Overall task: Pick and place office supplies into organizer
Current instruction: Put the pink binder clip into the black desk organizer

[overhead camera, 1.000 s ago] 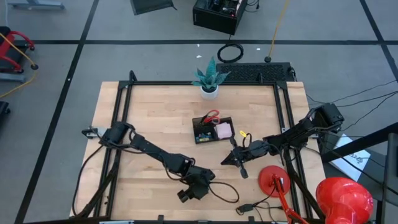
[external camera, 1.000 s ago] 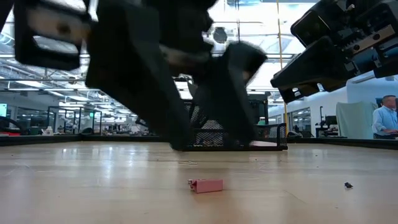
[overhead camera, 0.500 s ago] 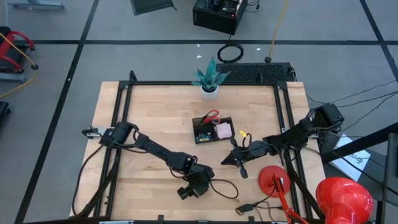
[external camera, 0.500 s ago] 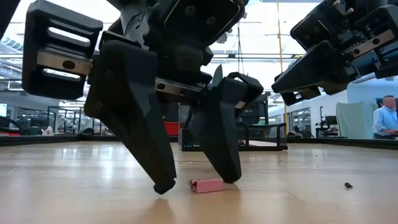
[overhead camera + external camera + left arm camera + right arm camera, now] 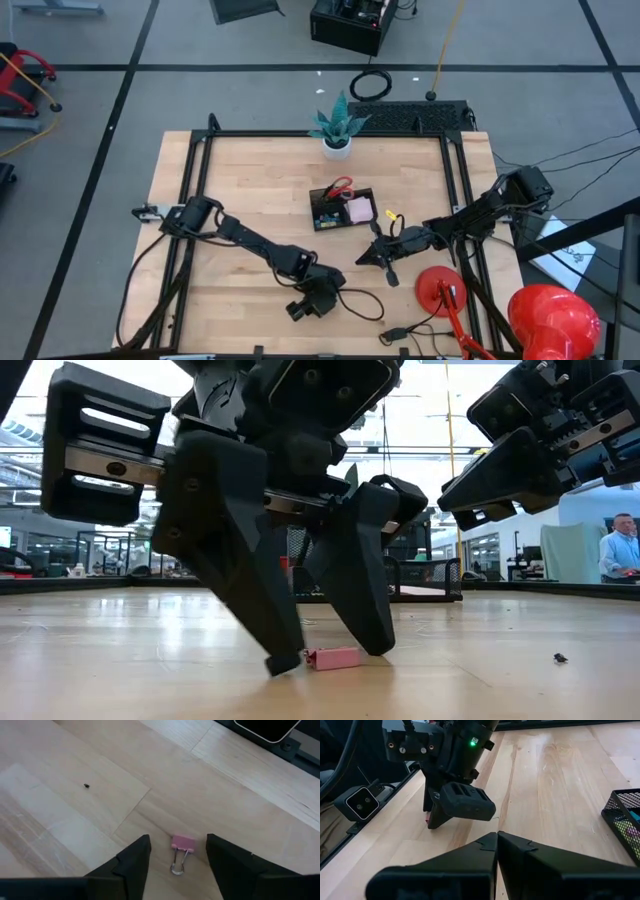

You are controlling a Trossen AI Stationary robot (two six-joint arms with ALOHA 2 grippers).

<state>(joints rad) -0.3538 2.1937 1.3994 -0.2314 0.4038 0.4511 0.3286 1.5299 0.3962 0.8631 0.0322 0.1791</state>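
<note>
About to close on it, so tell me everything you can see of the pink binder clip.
The pink binder clip is small, with a pink body and silver wire handles. It lies flat on the bare wooden table, near its front edge, between the fingers of the open left gripper. One fingertip stands right beside it; whether they touch is unclear.

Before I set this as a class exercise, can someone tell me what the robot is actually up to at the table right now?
The left tool is down at the near edge of the table, its open fingers straddling a small pink binder clip lying on the wood, not yet gripped. The right tool is shut and empty, waiting just in front of the black organizer, which already holds the red-handled scissors and a pink sticky-note pad.
</note>
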